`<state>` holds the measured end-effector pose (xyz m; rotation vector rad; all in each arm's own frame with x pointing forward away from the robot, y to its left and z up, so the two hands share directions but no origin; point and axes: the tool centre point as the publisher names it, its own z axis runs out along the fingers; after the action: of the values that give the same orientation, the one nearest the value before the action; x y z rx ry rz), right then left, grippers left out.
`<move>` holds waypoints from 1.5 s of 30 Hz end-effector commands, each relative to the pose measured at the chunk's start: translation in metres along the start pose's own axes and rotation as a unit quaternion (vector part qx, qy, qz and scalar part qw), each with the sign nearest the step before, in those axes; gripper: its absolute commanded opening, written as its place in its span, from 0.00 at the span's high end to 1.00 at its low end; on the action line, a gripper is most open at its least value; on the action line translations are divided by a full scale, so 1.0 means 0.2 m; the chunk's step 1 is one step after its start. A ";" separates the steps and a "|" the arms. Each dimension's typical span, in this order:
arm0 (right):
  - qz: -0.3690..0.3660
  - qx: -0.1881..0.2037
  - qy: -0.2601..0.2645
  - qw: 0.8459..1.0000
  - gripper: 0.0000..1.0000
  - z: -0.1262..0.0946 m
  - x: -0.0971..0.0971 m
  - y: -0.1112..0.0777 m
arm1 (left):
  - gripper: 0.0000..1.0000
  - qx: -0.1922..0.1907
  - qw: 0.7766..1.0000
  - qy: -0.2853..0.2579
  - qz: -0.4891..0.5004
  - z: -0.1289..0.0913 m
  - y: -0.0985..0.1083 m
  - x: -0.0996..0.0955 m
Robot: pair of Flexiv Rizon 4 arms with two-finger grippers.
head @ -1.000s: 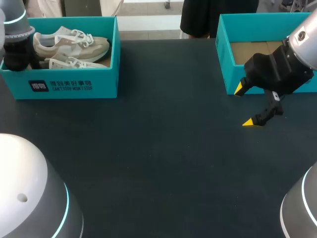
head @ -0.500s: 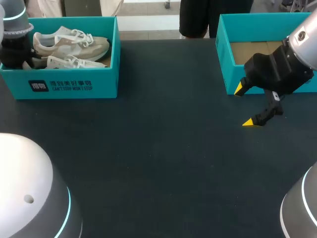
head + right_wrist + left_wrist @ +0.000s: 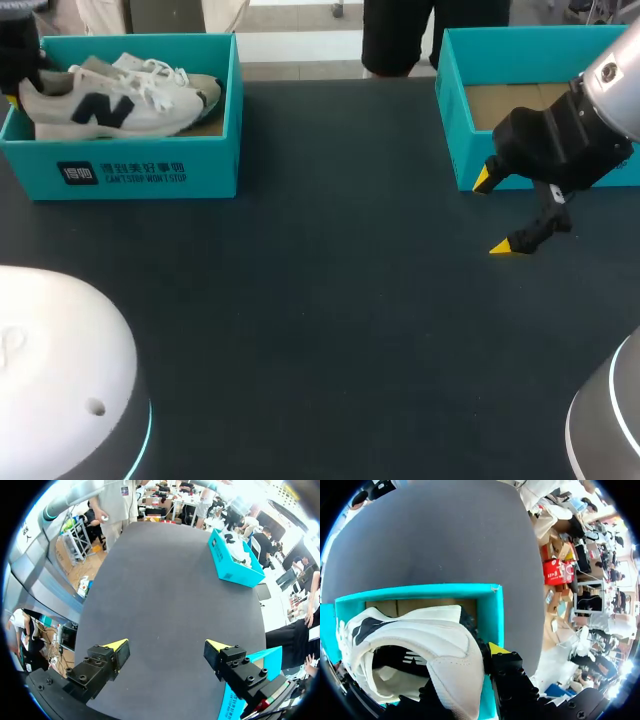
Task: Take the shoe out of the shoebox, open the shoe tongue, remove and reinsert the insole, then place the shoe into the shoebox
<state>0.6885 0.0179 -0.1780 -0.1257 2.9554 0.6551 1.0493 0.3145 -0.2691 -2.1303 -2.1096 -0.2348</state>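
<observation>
1. White shoe (image 3: 100,105) with a dark letter on its side: in the upper left of the head view, within the walls of the teal shoebox (image 3: 150,170). Toe points to the right, heel to the frame's left edge.
2. Stands over a beige shoe (image 3: 195,88) in the same box. Cannot tell whether the two are touching.
3. Held at the heel by the left gripper (image 3: 22,70), in the upper left corner of the head view. In the left wrist view, the heel wall is clamped between the fingers, with only one yellow tip (image 3: 497,649) showing, just outside the heel.
4. Right gripper (image 3: 503,213): at the right of the head view, above the middle, over the dark table (image 3: 320,300). Fingers spread wide, gripping nothing, only table seen between them in the right wrist view.
5. Just behind that gripper, at the upper right, a second box (image 3: 455,130), also teal, with a brown cardboard floor; well apart from the shoebox with the shoes.
</observation>
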 end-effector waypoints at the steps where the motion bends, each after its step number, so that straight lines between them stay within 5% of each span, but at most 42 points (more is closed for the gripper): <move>1: 0.000 0.001 0.002 1.000 0.00 0.01 -0.01 0.00 | 1.00 0.050 0.999 -0.015 -0.001 -0.23 0.02 0.07; 12: 0.000 0.001 0.002 1.000 0.00 0.01 -0.01 0.00 | 1.00 0.021 0.999 -0.020 -0.029 -0.43 -0.02 0.18; 30: 0.000 0.001 0.002 1.000 0.00 0.01 -0.01 0.00 | 1.00 0.021 0.999 -0.020 -0.029 -0.43 -0.02 0.18; 45: 0.000 0.001 0.002 1.000 0.00 0.01 -0.01 0.00 | 1.00 0.033 0.996 -0.023 -0.084 -0.48 -0.50 -0.11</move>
<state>0.6885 0.0179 -0.1780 -0.1254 2.9554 0.6551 0.9788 0.2884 -0.1867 -1.9213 -2.2678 -0.0245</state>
